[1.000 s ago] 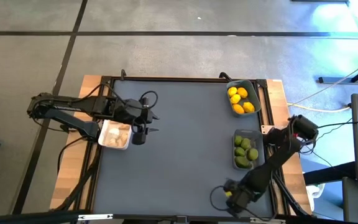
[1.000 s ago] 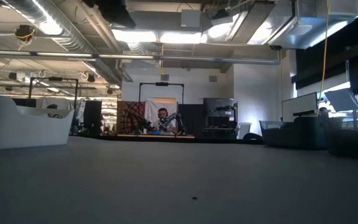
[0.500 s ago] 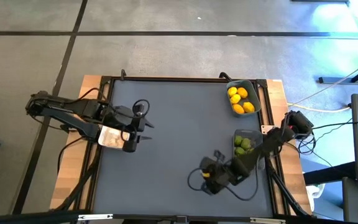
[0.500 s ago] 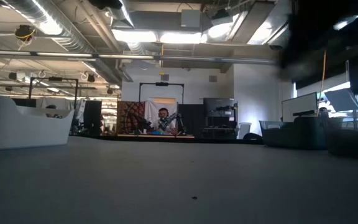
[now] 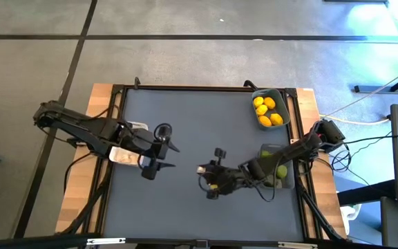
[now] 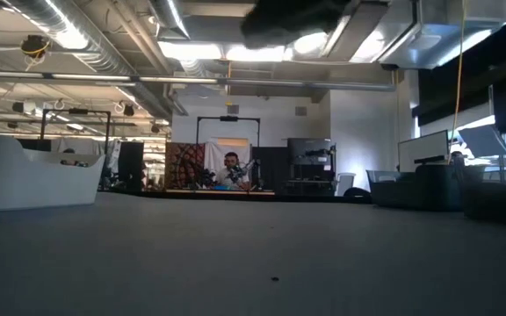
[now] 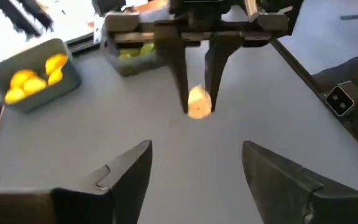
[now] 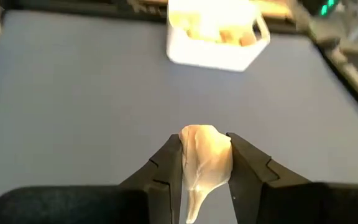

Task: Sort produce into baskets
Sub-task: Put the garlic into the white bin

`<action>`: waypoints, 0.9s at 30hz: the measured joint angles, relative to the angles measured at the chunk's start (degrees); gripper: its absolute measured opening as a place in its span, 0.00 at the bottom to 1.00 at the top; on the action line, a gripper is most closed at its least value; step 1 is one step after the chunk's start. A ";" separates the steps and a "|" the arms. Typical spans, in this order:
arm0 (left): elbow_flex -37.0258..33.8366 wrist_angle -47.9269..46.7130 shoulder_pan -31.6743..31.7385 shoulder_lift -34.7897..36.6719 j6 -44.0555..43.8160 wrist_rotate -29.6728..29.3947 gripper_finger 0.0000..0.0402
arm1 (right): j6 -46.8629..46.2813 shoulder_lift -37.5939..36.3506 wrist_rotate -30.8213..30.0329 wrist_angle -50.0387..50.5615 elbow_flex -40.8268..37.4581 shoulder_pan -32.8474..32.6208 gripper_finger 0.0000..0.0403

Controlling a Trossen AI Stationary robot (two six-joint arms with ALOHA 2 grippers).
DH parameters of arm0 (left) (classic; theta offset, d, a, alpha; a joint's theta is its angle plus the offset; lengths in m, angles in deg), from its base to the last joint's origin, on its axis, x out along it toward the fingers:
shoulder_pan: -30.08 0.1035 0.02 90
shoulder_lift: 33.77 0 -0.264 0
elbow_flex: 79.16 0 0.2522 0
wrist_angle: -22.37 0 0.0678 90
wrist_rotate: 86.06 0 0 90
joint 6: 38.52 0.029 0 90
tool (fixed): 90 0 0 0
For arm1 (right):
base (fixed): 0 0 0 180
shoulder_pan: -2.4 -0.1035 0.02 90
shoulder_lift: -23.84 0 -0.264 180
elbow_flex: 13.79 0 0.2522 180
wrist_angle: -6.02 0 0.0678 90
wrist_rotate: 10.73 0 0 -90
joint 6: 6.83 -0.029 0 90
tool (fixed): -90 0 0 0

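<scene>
My right gripper (image 5: 203, 178) is over the middle of the table, shut on an off-white garlic bulb (image 8: 205, 154), which also shows in the left wrist view (image 7: 197, 103). My left gripper (image 5: 172, 156) is open and empty to its left, its fingers pointing at the right gripper. The white basket (image 5: 124, 156) with garlic lies at the table's left edge, partly under the left arm. The blue-grey basket (image 5: 279, 102) holds lemons (image 5: 267, 111) at the far right. The dark grey basket (image 5: 271, 148) holds limes (image 5: 272, 160) at the right edge. My right gripper pinches the garlic bulb's two sides (image 8: 194, 155) between its two fingers, at their free ends (image 7: 185, 99). The fingers come from the table's right, pointing left. The bulb is clear of the table, and its thin pointed end (image 8: 190, 208) reaches back between the fingers.
The grey table mat (image 5: 192, 117) is bare between the two grippers and the white basket. The black frame rail (image 5: 185, 87) runs round the mat. In the low view a dark arm part (image 6: 292, 17) shows high up, and a person (image 6: 229, 167) sits far off in the room.
My right gripper has swept from the table's near right corner toward the left and far side, out to the middle of the table. My left gripper has shifted a little toward the near edge.
</scene>
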 joint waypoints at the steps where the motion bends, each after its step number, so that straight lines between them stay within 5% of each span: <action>1: 0.00 0.71 -0.30 -0.57 0.91 0.01 0.63 | 1.70 0.00 0.06 -1.44 0.00 0.31 0.22; 7: 0.00 3.62 -2.57 -4.22 10.90 0.03 0.72 | 5.64 0.00 1.15 -6.73 0.00 0.68 0.22; 15: 0.00 9.36 -4.37 -7.56 28.67 -0.08 0.72 | 5.18 -0.02 10.93 -11.43 0.00 3.47 0.22; 27: 0.01 9.44 -4.68 -8.30 33.63 -1.81 0.72 | 0.00 -0.85 27.37 -20.87 -0.02 9.06 0.22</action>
